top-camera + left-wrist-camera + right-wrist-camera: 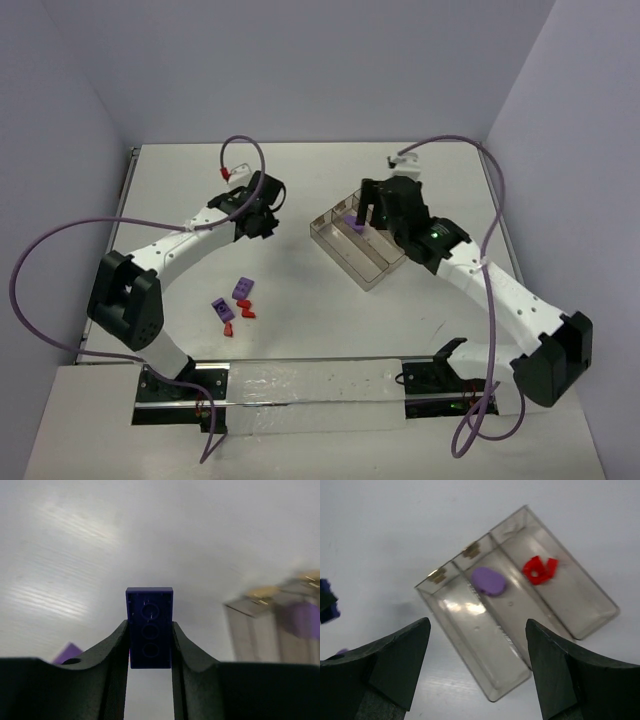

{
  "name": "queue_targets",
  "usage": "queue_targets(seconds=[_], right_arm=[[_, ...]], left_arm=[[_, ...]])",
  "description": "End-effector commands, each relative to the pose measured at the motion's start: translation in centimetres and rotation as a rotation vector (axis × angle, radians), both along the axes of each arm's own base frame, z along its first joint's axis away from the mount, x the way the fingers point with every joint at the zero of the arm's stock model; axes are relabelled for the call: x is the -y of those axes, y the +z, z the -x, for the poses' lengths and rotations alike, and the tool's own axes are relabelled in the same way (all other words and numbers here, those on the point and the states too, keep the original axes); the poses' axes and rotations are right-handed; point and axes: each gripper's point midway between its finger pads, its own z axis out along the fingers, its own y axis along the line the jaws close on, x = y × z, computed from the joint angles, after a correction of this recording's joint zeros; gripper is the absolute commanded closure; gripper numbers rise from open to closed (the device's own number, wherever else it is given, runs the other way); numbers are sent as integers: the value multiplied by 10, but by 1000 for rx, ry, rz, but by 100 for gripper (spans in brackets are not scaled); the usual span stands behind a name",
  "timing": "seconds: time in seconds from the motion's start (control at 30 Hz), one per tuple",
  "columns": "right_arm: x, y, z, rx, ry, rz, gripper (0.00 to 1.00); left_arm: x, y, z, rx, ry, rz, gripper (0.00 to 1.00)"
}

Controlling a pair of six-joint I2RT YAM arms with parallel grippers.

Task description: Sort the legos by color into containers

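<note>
My left wrist view shows what my left tool [150, 631] is clamped on: a dark blue brick [149, 622], a smooth flat rectangle with three moulded rings.

My right wrist view shows my right tool [477, 624] spread wide above the clear, thin-walled tray [495, 666]. A rounded lilac piece [489, 581] lies in the middle compartment and a glossy red piece [540, 570] in the compartment at its 3 o'clock.

From overhead, loose red and purple bricks [236, 305] lie on the white bench [320, 330] at the tray's 8 o'clock.

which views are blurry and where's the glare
Left wrist: blue brick sharp, tray at right blurred, streaky sheen on the table. Right wrist: somewhat blurred, with a white glare patch in the tray's empty compartment. Top external: evenly lit, sharp, soft shadows.
</note>
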Motion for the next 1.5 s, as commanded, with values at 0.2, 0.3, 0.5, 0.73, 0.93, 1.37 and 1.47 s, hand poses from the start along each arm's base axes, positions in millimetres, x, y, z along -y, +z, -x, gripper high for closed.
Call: queue_targets(seconds=[0.2, 0.3, 0.5, 0.73, 0.93, 1.37, 1.47], right_arm=[[91, 18, 14, 120, -299, -86, 16], [100, 21, 20, 142, -324, -101, 16], [106, 17, 25, 138, -333, -101, 16], [102, 11, 23, 119, -310, -97, 16], [101, 9, 23, 111, -303, -91, 16], [101, 9, 24, 100, -296, -81, 16], [93, 5, 23, 81, -257, -86, 16]], left_arm=[[147, 57, 9, 75, -145, 225, 98], [168, 59, 5, 68, -164, 243, 98], [192, 30, 3, 21, -176, 267, 91], [209, 15, 2, 1, -219, 258, 75], [215, 10, -1, 1, -227, 259, 66], [218, 24, -2, 31, -262, 273, 10], [205, 49, 0, 72, -257, 260, 10]])
